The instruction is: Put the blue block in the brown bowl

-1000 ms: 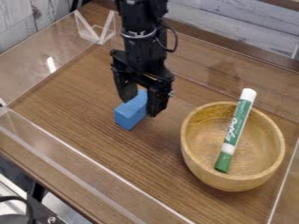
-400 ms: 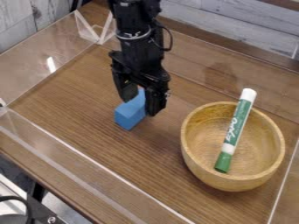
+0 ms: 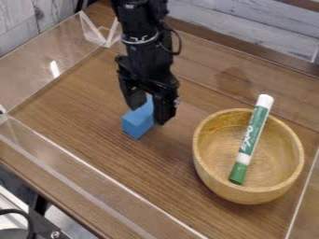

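My hand (image 3: 147, 92) spread wide, nothing gripped, poised over blue block (image 3: 140, 118) on table (image 3: 93, 161), left of brown bowl (image 3: 212, 149). Likely lining up fingers for grasp. Marker (image 3: 252, 139) leans across bowl; block must share space.

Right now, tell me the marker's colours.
White at one end, then a green body, as the camera view shows; the marker lies in the bowl.
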Available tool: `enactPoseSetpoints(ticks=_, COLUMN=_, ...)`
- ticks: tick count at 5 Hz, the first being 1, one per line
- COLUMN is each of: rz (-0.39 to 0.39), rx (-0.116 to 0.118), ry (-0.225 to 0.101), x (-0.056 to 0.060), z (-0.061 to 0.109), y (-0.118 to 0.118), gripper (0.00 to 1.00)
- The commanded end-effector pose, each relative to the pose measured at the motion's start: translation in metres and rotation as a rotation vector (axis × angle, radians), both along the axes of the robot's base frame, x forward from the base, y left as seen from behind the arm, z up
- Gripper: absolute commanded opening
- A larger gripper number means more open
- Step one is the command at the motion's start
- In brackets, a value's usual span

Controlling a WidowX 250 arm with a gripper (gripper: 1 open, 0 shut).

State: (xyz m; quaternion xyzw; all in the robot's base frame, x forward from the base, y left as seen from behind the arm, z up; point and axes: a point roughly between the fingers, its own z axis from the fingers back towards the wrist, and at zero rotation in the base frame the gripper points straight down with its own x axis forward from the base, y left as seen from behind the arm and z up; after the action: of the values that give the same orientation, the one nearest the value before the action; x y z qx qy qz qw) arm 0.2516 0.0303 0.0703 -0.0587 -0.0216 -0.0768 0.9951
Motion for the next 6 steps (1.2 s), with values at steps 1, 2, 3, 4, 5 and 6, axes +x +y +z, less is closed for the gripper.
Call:
enactPoseSetpoints(ticks=1, rz=0.013, rx=0.003, ry=-0.052, x=0.0057, z=0.0109, y=0.0035, gripper=1.00)
enactPoseSetpoints(ticks=2, rz=0.014, rx=0.001, ry=-0.055, x=0.0059, z=0.0114, y=0.0034, gripper=1.00)
enactPoseSetpoints(ticks=3, rz=0.015, rx=-0.001, ry=-0.058, x=0.0058, z=0.0119, y=0.0034, gripper=1.00)
enactPoseSetpoints(ticks=4, rz=0.016, rx=-0.002, ry=-0.059, x=0.0059, z=0.0124, y=0.0033, gripper=1.00)
enactPoseSetpoints(ticks=5, rz=0.018, rx=-0.002, ry=-0.060, x=0.0060, z=0.0131, y=0.0032, gripper=1.00)
enactPoseSetpoints(ticks=6, rz=0.012, rx=-0.004, ry=-0.064, x=0.0056, z=0.0084, y=0.0056, gripper=1.00)
